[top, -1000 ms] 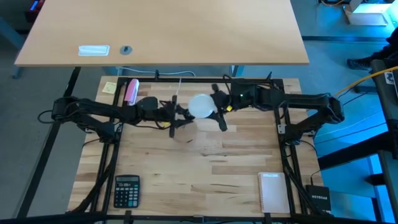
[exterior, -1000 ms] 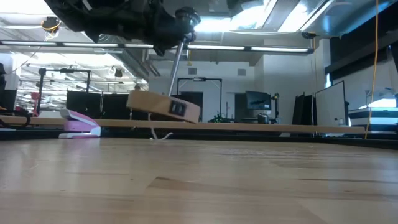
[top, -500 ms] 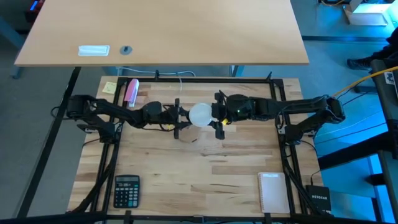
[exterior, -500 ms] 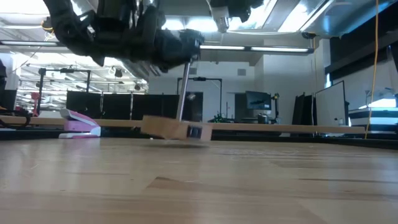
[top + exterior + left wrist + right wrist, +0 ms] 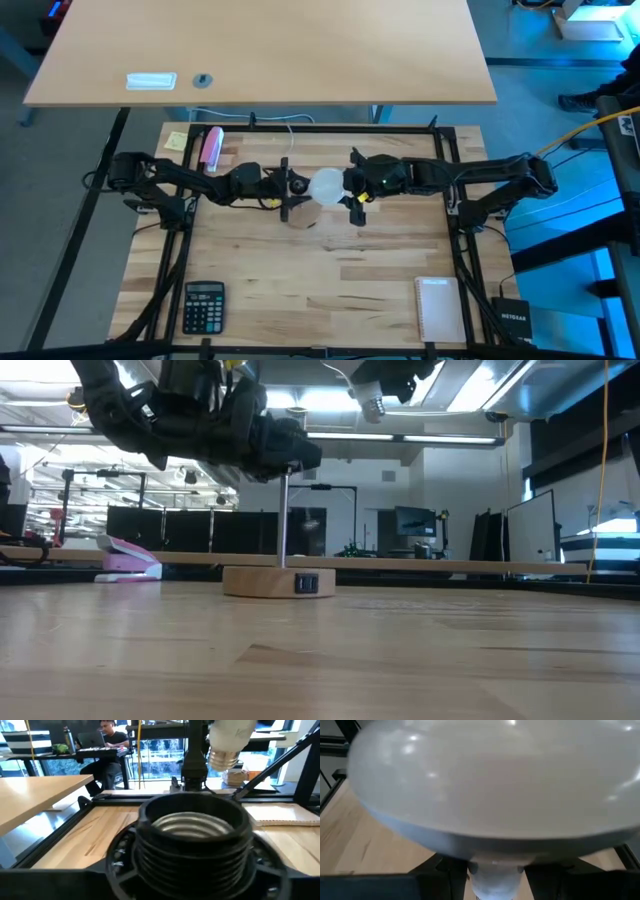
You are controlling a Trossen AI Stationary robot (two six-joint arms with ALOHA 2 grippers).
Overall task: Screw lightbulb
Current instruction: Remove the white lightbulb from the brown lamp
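Note:
The lightbulb [image 5: 325, 185] is a white globe [image 5: 495, 780] with a silver screw base [image 5: 223, 757] pointing down. My right gripper [image 5: 347, 187] is shut on it, up in the air. A lamp stands below it: a round wooden disc [image 5: 278, 582] flat on the table, a thin metal rod [image 5: 284, 520] and a black threaded socket [image 5: 195, 835] on top. The screw base hangs a little above the socket and to one side of its mouth. My left gripper [image 5: 290, 188] reaches in level from the table's left, around the socket. My right gripper holds the lightbulb at the narrow neck [image 5: 495, 872] under the globe, one finger on each side. It comes from the table's right, slanting down. The lightbulb is lifted clear and about upright, globe up and screw base [image 5: 372, 405] down.
At the far left lie a pink stapler [image 5: 210, 147] and a yellow note [image 5: 177, 140]. A calculator [image 5: 204, 305] sits near the front left, a white notebook [image 5: 435, 308] near the front right. A white cord [image 5: 290, 125] runs off the far edge.
The lamp was lifted and tilted; it has come down and now stands upright with its disc flat on the table. My left gripper has sunk with it. My right gripper has tipped downward and carried the lightbulb down, toward the near edge, over the socket.

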